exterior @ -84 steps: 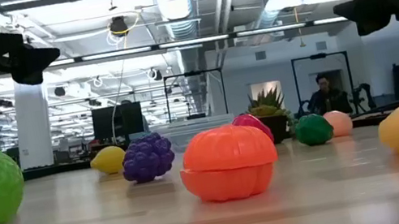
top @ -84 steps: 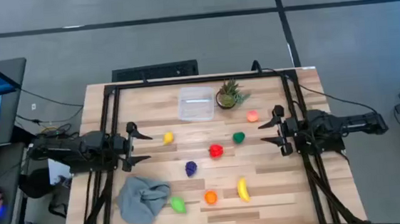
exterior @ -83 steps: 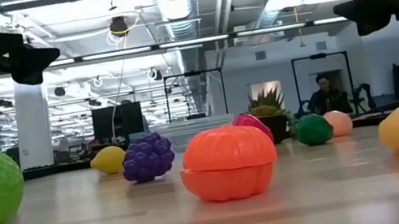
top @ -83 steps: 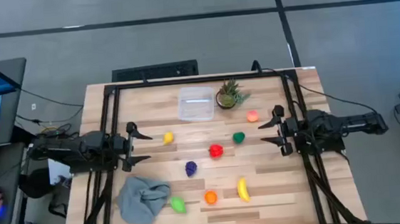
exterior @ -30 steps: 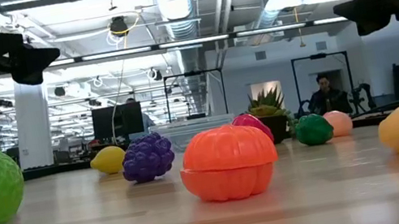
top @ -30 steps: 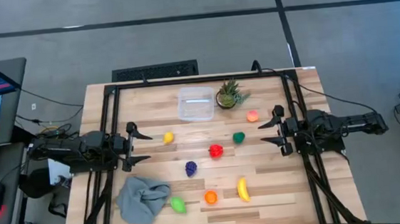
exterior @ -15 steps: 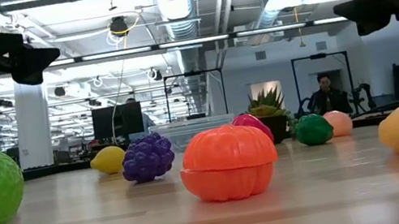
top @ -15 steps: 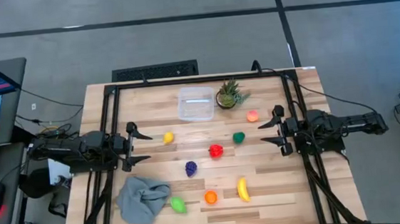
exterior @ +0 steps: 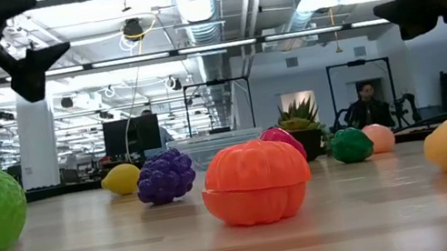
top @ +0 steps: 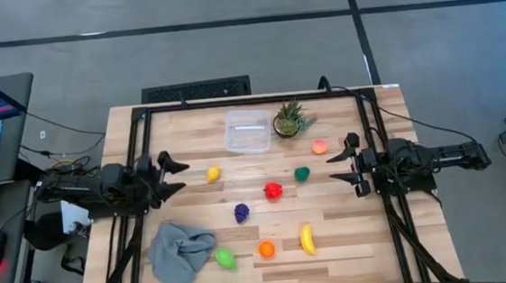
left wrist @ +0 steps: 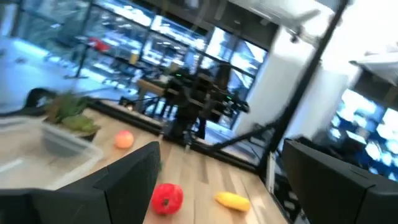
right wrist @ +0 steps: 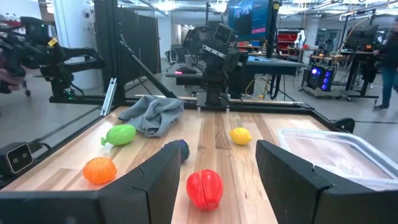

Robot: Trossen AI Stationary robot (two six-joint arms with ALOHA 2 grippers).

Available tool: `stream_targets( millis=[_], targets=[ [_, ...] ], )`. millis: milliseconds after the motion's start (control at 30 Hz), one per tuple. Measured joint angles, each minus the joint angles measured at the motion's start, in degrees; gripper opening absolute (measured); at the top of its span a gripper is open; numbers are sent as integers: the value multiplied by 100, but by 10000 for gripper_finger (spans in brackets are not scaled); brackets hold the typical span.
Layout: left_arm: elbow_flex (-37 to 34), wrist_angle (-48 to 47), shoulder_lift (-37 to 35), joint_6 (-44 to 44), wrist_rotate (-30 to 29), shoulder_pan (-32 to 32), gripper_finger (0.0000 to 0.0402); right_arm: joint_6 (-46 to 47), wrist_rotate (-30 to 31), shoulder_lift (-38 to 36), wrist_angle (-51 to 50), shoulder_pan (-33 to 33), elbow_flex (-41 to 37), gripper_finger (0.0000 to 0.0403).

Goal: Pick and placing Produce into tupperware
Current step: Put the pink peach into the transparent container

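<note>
Tupperware (top: 248, 131) sits empty, well beyond both grippers; left gripper (top: 166, 165) and right gripper (top: 343, 162) hover, fingers apart, holding nothing.

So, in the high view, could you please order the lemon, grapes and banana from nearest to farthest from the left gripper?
From the left gripper:
1. Lemon, just beside it.
2. Grapes, mid-table.
3. Banana, towards the right arm's side.
</note>
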Motion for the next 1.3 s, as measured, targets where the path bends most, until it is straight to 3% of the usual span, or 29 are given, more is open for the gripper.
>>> stream_targets(
  millis=[300, 500, 733, 900, 1000, 1167, 1300],
  targets=[
    [0, 142, 0, -1680, -1810, 2, 323, 54, 0, 2, 0, 4, 2, 234],
    [0, 116, 0, -1726, -2390, 2, 323, 1988, -8, 2, 64, 45, 0, 234],
    [0, 44, 0, -1732, -3195, 2, 323, 4186, -9, 2, 945, 42, 0, 234],
    [0, -9, 0, -1531, -3229, 2, 323, 4430, -7, 2, 1139, 50, 0, 234],
    [0, -238, 0, -1185, -3300, 2, 323, 5042, 3, 0, 1274, 48, 2, 234],
    [0, -389, 0, -1645, -3122, 2, 323, 6056, 26, 2, 1253, 48, 2, 234],
    [0, -556, 0, -1712, -3046, 2, 323, 6033, 238, 2, 1185, 37, 2, 234]
  ],
)
